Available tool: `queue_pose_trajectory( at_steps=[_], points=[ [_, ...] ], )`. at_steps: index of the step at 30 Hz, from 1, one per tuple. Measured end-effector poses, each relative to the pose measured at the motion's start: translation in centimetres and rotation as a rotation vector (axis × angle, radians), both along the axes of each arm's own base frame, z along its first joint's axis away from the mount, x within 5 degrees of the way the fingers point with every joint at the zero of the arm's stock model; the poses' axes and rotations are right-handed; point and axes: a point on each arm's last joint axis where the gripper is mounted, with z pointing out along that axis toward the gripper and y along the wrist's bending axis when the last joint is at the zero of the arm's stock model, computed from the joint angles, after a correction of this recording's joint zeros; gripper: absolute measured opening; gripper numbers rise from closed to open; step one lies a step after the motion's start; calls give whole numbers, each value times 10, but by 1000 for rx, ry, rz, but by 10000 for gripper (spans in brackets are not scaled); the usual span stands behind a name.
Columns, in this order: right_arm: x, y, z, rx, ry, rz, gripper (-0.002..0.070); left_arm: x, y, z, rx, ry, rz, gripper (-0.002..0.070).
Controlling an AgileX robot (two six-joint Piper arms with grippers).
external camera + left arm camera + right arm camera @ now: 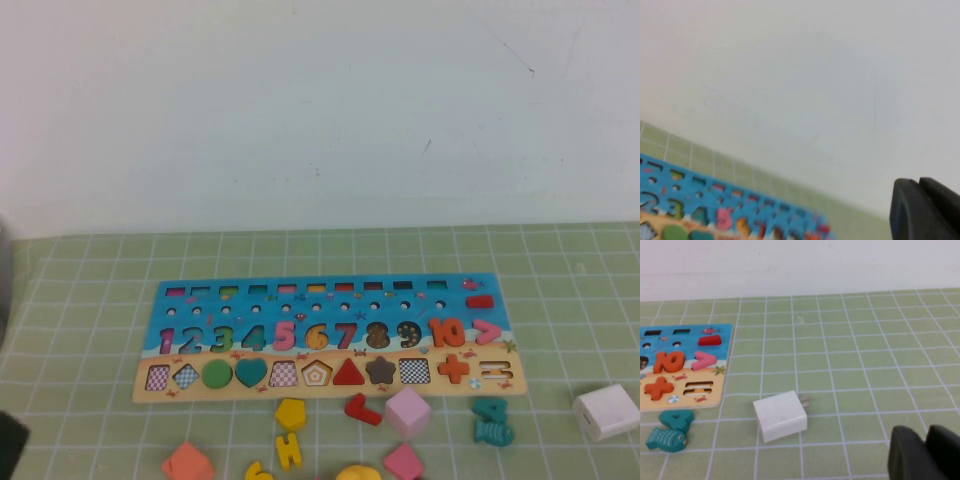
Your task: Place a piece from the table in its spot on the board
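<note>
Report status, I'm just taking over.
Left gripper shut, raised beside wooden puzzle board. Right gripper shut, near white charger. Yellow wooden numeral 6 on green mat, untouched.

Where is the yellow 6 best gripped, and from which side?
Likely from straight above, pinching across its outer edges: the yellow 6 lies flat on the table, before the board. Left hand, shut, faces the board; right hand hovers near the white charger.

A plain white wall (320, 100) rises behind.
</note>
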Motion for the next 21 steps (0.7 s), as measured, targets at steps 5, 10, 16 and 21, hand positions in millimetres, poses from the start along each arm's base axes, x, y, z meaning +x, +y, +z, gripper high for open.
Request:
queue_pose_trajectory(
  at_steps=[5,10,16,21],
  points=[
    [0,0,0,0,2,0,73,19,-13,33,325,147,-162,-1],
    [0,0,0,0,2,0,73,56,-17,42,620,397,-342,-1],
    [0,0,0,0,2,0,73,113,-14,25,806,697,-477,-1],
    [0,0,0,0,2,0,73,142,-36,9,882,755,-582,-1]
  ],
)
